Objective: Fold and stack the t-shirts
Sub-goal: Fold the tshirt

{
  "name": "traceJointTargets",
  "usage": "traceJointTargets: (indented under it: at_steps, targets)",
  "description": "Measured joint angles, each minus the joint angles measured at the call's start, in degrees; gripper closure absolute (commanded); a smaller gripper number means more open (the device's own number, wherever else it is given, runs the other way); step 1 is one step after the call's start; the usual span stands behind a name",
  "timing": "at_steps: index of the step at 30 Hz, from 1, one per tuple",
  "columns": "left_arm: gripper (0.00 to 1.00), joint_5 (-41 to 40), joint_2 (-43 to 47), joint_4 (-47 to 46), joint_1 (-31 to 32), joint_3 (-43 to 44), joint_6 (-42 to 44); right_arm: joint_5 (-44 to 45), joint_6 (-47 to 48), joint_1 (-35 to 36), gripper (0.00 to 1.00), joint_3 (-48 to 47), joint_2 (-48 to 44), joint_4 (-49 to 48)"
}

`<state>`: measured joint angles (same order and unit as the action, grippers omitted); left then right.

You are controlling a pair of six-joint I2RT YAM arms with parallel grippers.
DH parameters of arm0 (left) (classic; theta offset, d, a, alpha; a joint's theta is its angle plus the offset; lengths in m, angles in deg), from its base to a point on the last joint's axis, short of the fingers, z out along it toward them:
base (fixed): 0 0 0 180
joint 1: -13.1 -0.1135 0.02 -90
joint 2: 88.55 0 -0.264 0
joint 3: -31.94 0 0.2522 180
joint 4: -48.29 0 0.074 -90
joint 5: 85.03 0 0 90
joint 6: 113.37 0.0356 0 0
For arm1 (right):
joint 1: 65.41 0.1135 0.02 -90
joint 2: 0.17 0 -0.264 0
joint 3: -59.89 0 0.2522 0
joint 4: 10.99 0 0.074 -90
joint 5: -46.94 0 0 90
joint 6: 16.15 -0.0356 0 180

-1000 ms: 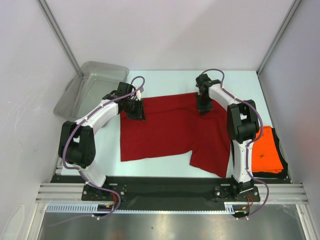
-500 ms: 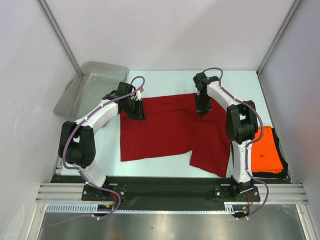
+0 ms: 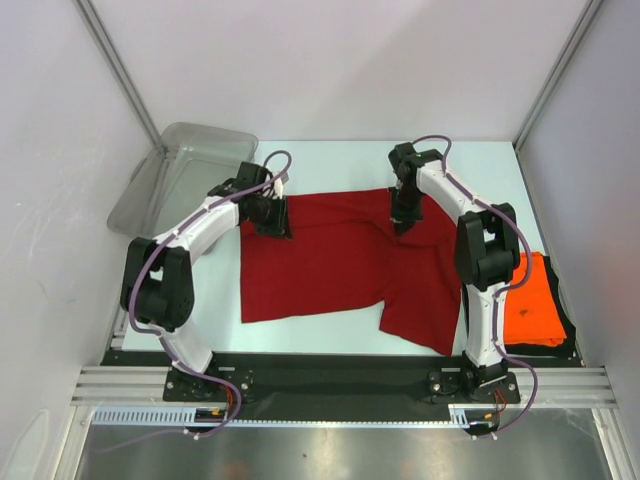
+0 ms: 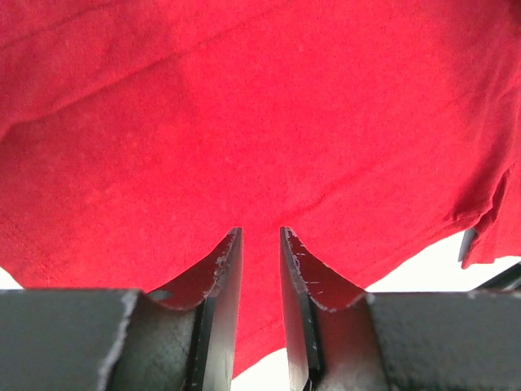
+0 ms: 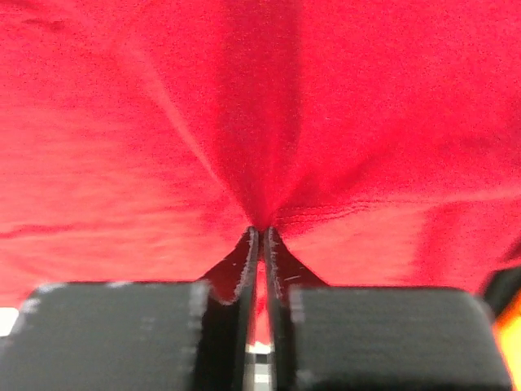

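Red t-shirt [image 3: 340, 262] edge now pinched; right claw [image 5: 259, 230] has closed.

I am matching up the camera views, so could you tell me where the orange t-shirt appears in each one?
Top external: the orange t-shirt lies at the table's right edge, beside the right arm's base.
Left wrist: not in it.
Right wrist: only an orange sliver in the bottom right corner.
Shared landmark: the dark red t-shirt, visible in all three views.
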<state>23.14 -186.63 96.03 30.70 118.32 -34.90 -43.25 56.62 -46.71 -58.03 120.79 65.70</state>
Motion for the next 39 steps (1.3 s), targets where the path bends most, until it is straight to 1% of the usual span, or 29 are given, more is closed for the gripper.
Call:
traceJointTargets:
  at_steps: [2, 3, 5, 6, 8, 9, 12, 15, 18, 21, 24, 26, 32, 36, 39]
  targets:
    - [0.7, 0.0, -0.8, 0.1, 0.0, 1.0, 0.0, -2.4, -1.7, 0.0, 0.79, 0.1, 0.0, -0.2]
    - [0.69, 0.0, -1.2, 0.0, 0.0, 1.6, 0.0, -3.8, -2.5, 0.0, 0.7, 0.2, 0.0, -0.3]
    - [0.69, -0.1, -2.0, 0.3, 0.0, 2.9, 0.0, -6.4, -3.7, -0.4, 0.58, 0.3, 0.0, -0.3]
    - [0.69, -0.2, -2.3, 0.5, -0.1, 3.4, 0.1, -7.5, -4.2, -0.6, 0.47, 0.3, 0.0, -0.4]
    - [0.69, -0.4, -3.0, 0.9, -0.2, 4.9, 0.1, -9.3, -5.4, -1.3, 0.38, 0.7, -0.6, -1.9]
    - [0.69, -0.4, -3.3, 0.9, -0.3, 5.5, 0.1, -10.0, -5.9, -1.9, 0.36, 1.7, -1.2, -3.5]
    - [0.69, -0.3, -4.4, 0.9, -0.8, 7.0, 0.1, -11.9, -9.1, -6.7, 0.35, 5.2, -4.9, -11.1]
    - [0.69, -0.1, -6.3, 0.9, -1.6, 8.6, 0.1, -12.0, -11.5, -13.5, 0.36, 5.3, -6.2, -19.2]
    - [0.69, 0.1, -8.4, 1.0, -2.6, 10.1, 0.0, -11.0, -12.5, -19.9, 0.34, 2.5, -3.8, -24.9]
    - [0.69, 0.1, -10.4, 1.0, -3.6, 11.3, 0.0, -10.7, -11.9, -23.4, 0.33, -1.5, 0.6, -27.1]
    - [0.69, 0.1, -12.7, 1.2, -4.8, 12.7, 0.0, -11.6, -10.5, -24.1, 0.33, -6.7, 6.2, -27.9]
    - [0.69, 0.1, -15.0, 1.5, -5.7, 14.4, 0.0, -12.4, -9.8, -23.8, 0.33, -8.1, 8.6, -28.1]
    - [0.7, 0.0, -21.1, 2.8, -7.9, 19.7, -0.2, -13.4, -9.3, -22.9, 0.36, -10.6, 12.3, -27.7]
    - [0.7, -0.1, -23.4, 3.6, -8.2, 21.8, -0.5, -13.8, -9.0, -23.0, 0.44, -13.7, 14.5, -27.8]
    - [0.7, -0.2, -25.0, 4.1, -8.2, 23.6, -0.5, -13.8, -9.0, -23.2, 0.46, -16.4, 16.4, -27.6]
